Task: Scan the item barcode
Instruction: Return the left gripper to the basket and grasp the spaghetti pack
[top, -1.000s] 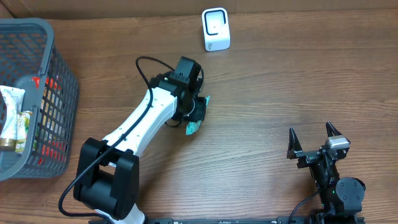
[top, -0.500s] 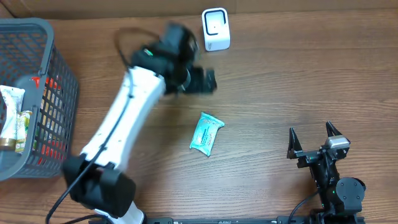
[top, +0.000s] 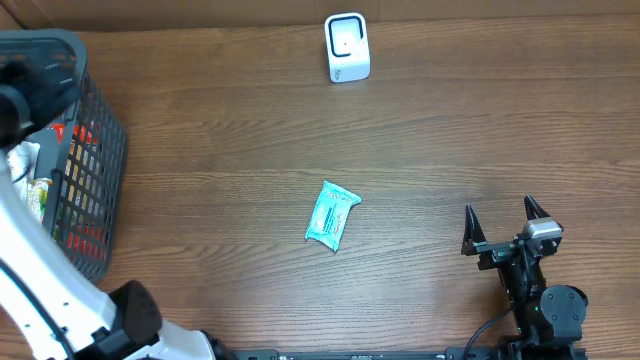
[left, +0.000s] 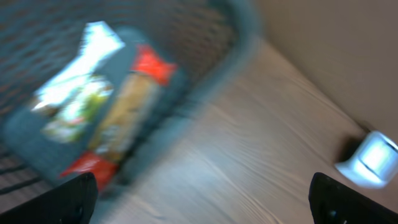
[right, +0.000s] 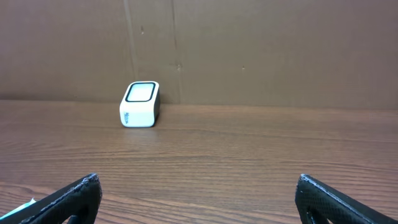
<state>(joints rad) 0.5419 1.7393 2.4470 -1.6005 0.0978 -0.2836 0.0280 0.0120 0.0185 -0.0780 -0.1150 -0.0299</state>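
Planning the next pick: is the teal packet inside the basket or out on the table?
Out. The teal packet lies flat on the table near its middle, well apart from the basket, with nothing touching it.

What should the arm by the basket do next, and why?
Probably dip its open left fingers down into the basket to grab a snack: they hang empty over it, and the teal packet lies free on the table.

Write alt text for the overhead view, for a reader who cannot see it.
A teal packet lies loose in the middle of the wooden table. A white scanner stands at the far edge, a grey basket at the left.
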